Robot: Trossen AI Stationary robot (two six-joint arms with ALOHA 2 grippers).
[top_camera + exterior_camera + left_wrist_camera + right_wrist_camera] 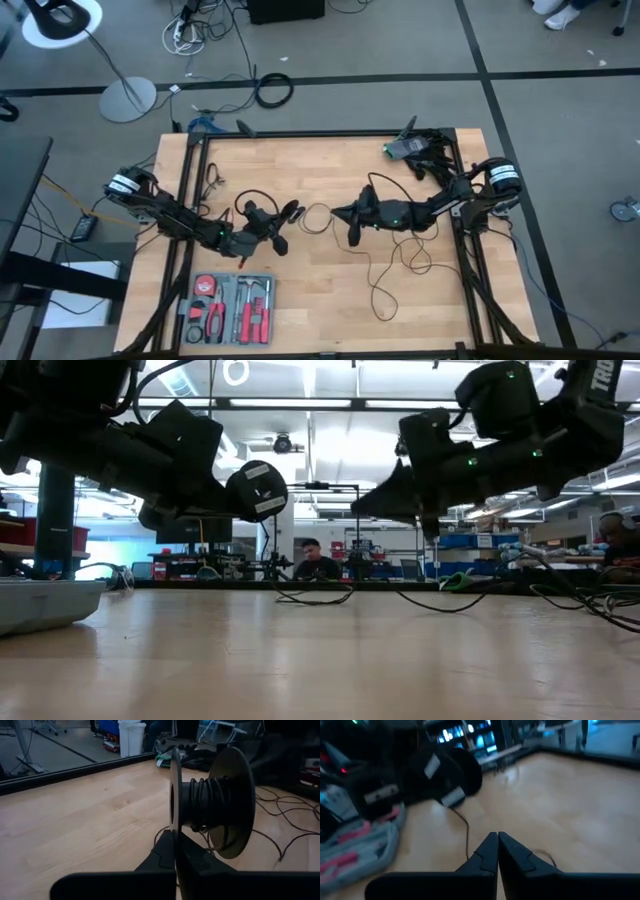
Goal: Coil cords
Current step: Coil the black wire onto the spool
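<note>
The black cord is partly wound on a small round black spool [286,214], which is held up above the table's middle; it also shows in the low view [257,491] and the left wrist view [210,800]. My left gripper [272,228] is shut on the spool. A short loop of cord [316,216] runs from the spool to my right gripper [345,214], which is shut on it. The rest of the cord [392,268] lies in loose loops on the table toward the near right. My left gripper pinches the rim of the spool's near flange [174,827] between its two fingers, which come level from the table's left. The spool is lifted clear of the table, its axis about level, with several turns of cord on its hub [202,802]. My right gripper pinches the thin cord [467,842] at its fingertips, coming from the table's right and slanting down. The cord runs slack from the fingers to the spool [451,774]. The exact place of contact is hidden by the fingers.
An open tool case [226,306] with red-handled pliers lies near the front left edge; it also shows in the low view [40,605]. Green-and-grey and black work gloves lie at the far right corner. Black frame rails [190,180] border the table.
</note>
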